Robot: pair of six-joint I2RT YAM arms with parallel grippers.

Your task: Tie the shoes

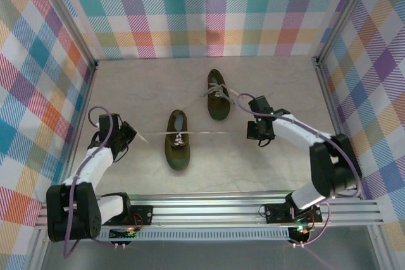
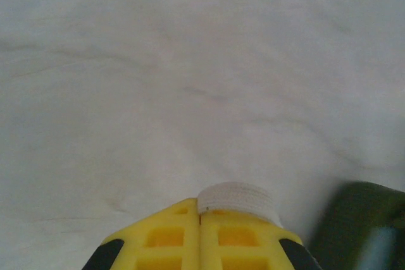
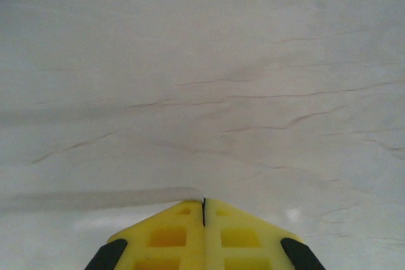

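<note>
1. Risk, slip: the left gripper (image 2: 200, 210) has its yellow fingers pressed flat together. The left lace end (image 2: 237, 198), a flat cream-white woven strip, is pinched only at the very tips. With so short a bite, a harder pull could strip it free.
2. Risk, slip on the other side: the right gripper (image 3: 204, 204) is likewise fully closed, on the right lace end (image 3: 126, 198), which runs off leftward as a blurred pale band. It faces the same hazard.
3. Risk, dragging: the near shoe (image 1: 178, 140), a small dark olive-green low-top, lies unrestrained on the pale stone-patterned tabletop (image 1: 126, 86) midway between the arms. Its lace is stretched straight out to both sides. Uneven pulling would likely slide or yaw it.
4. Risk, knot: I cannot tell whether a crossing or loops sit at the eyelets. If nothing is crossed there, this pull tightens nothing.
5. Risk, snag: the far shoe (image 1: 218, 96), the matching olive low-top, lies beyond the near one with loose laces. One strand trails towards the right wrist and could catch.
6. Pose, left: the left gripper (image 1: 133, 135) sits low at the table, its forearm angled up from the base and its wrist turned inward to the shoe.
7. Pose, right: the right gripper (image 1: 252, 132) is low, with the elbow out to the right and the forearm reaching inward.
</note>
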